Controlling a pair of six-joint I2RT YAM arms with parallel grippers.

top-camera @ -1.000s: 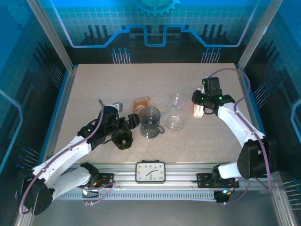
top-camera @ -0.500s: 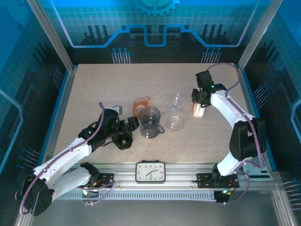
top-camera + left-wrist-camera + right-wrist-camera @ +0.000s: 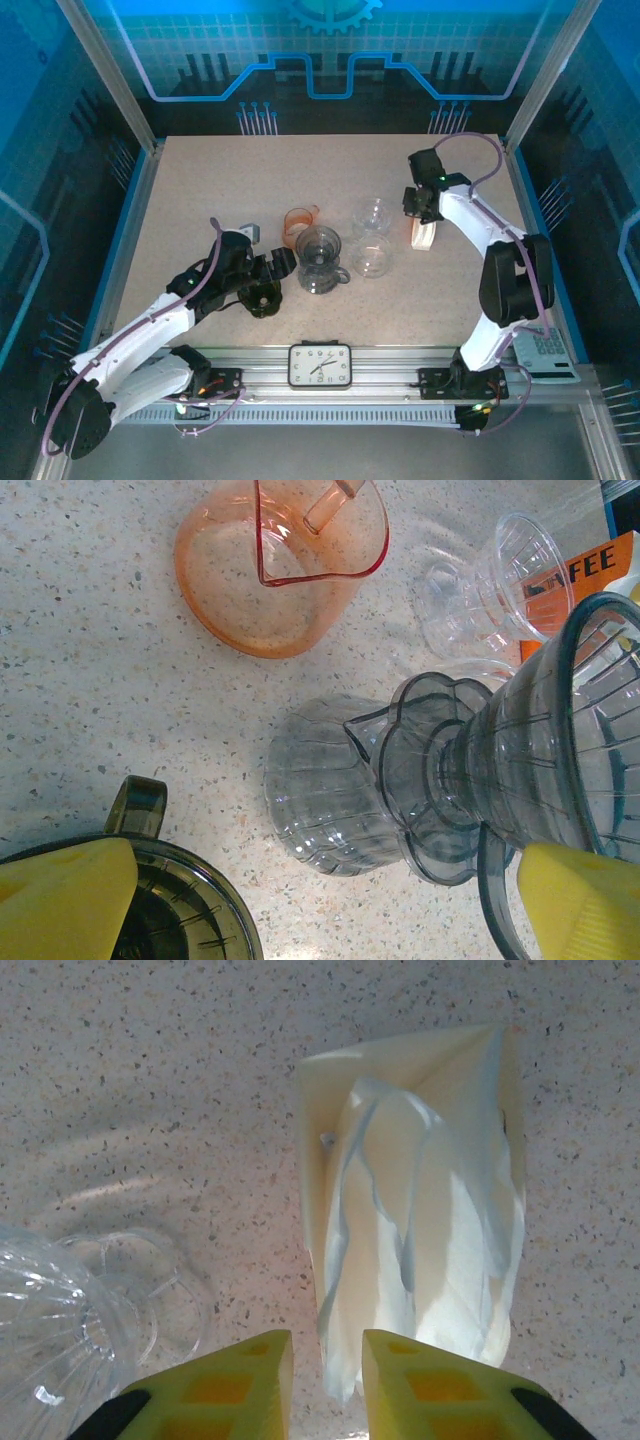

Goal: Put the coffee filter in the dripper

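The right jaws stand narrowly apart, with the edge of the filter (image 3: 420, 1220) reaching between them; whether they pinch it cannot be told. The filter lies toward the right edge of the bench (image 3: 200, 190). The left jaws are spread wide beside the grey dripper (image 3: 540, 750) near mid-bench.

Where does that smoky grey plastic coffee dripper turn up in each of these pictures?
Top external: the smoky grey plastic dripper stands at mid-picture.
Left wrist: the same dripper looms along the right side.
Shared landmark: the orange translucent cup close by it.
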